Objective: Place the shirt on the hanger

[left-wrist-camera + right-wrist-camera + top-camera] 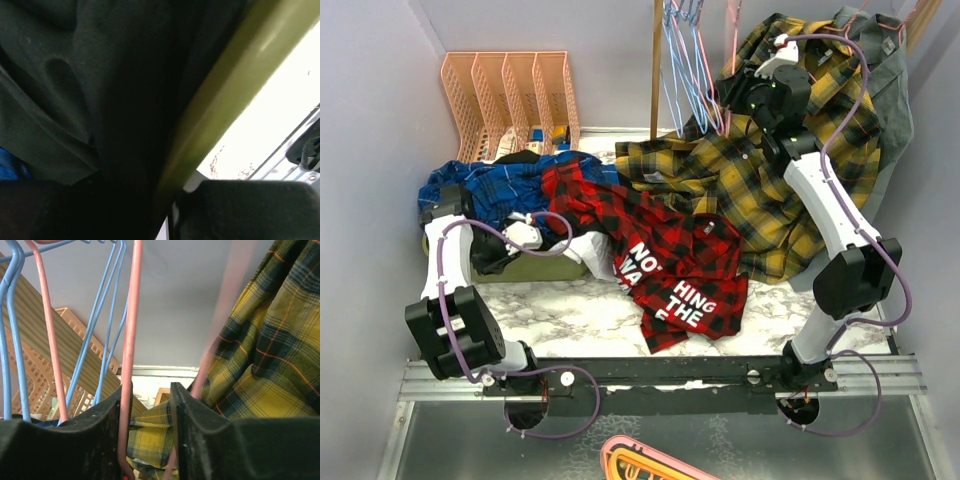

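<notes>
The red-and-black plaid shirt (pixel 665 255) lies crumpled in the middle of the table, its white lettering facing up at the front. The pink hanger (pixel 733 30) hangs at the back among light blue hangers. My right gripper (pixel 722 100) is raised to it. In the right wrist view its fingers (pixel 197 440) stand apart, with the hanger's pink wire (pixel 131 315) running down between them against the left finger. My left gripper (pixel 525 235) is low at the left, over dark cloth (pixel 75 100) and an olive bin's rim (pixel 225 90). Its jaws are too dark to read.
A yellow-and-black plaid shirt (pixel 770 190) hangs and spreads at the back right. A blue plaid shirt (pixel 485 185) is heaped at the left. Light blue hangers (pixel 682 60) hang beside a wooden pole (pixel 657 70). An orange file rack (pixel 510 95) stands at the back left.
</notes>
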Robot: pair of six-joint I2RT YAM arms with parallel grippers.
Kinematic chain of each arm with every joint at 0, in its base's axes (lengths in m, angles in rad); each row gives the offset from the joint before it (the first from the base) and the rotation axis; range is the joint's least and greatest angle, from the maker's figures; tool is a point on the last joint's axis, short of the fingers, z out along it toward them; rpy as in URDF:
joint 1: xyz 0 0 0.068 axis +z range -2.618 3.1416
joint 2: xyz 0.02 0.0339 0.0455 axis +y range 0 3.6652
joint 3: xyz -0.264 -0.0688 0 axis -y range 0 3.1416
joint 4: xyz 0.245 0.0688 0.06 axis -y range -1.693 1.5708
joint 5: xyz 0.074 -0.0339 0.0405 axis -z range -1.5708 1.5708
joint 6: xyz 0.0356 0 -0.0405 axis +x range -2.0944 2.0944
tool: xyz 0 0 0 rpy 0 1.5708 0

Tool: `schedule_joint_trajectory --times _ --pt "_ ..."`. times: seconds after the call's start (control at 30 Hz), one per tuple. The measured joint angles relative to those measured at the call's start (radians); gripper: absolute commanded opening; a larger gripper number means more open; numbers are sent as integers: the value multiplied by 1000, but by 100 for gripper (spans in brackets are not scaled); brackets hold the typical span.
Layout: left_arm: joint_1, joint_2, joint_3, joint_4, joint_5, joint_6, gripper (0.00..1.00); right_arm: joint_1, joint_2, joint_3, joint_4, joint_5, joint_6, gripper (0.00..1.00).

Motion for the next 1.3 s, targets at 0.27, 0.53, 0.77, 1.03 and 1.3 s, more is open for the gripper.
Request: schedule_joint_trajectory --times 0.27,0.53,0.77,1.03,1.3 --pt "69 -21 -15 24 -35 -218 63 -2 0 -6 9 6 -34 1" --pt "83 -127 55 40 -90 -323 86 -7 -5 7 -5 -33 -78 1" --pt "84 -181 209 -66 -3 -288 99 -10 -57 7 1 -107 -74 1" --pt "68 -97 527 -147 150 -437 99 -6 -165 -11 -22 -166 -68 1" --pt "-274 -112 566 119 -116 -750 99 -6 -367 -191 -72 -120 -65 1"
